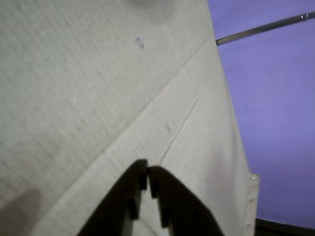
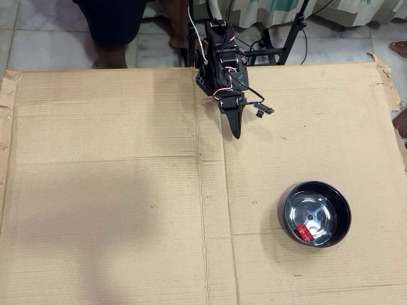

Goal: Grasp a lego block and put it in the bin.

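Resting Brick in the Bowl, Arm Folded Back Empty

Reading the overhead view from left to right, with the bin taken as the landmark: the bare cardboard sheet (image 2: 102, 190) fills everything left of the bin; the arm's gripper (image 2: 236, 132) hangs up and to the left of the bin, well apart from it, near the sheet's far edge; the bin (image 2: 343, 213), a black bowl with a mirror-bright inside, sits toward the right side of the sheet. The lego block (image 2: 305, 232) lies inside the bin, on the shiny floor near the wall closest to the camera's lower edge, so the placing step appears done. In the wrist view the gripper (image 1: 148, 171) shows its two dark jaws brought together at the tips with nothing between them, pointing at plain cardboard; neither bin nor brick appears there.

Judged risks from here are small. A return sweep of the arm toward the bin could clip the rim and slide or tip the light bowl, since nothing visibly anchors it to the cardboard. The brick lies low against the wall and seems unlikely to leave unless the bowl is knocked. The cable (image 2: 262, 109) dangling up and left of the bin could snag during further motion
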### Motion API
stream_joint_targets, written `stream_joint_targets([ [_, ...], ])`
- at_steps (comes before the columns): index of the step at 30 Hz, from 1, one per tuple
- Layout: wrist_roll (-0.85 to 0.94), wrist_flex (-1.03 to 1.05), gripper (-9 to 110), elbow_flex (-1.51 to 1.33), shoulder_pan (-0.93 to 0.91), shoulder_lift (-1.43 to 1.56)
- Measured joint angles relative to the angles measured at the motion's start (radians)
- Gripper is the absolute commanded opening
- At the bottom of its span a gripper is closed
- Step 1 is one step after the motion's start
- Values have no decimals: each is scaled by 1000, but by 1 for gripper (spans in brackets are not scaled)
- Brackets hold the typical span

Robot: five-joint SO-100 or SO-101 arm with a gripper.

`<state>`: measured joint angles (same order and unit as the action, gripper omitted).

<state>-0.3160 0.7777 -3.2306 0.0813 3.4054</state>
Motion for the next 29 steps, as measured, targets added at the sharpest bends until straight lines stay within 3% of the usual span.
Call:
stream_joint_targets([
  [11, 331, 12, 0, 0, 0, 2],
  [18, 351, 161, 0, 0, 0, 2],
  [29, 354, 175, 0, 0, 0, 2],
])
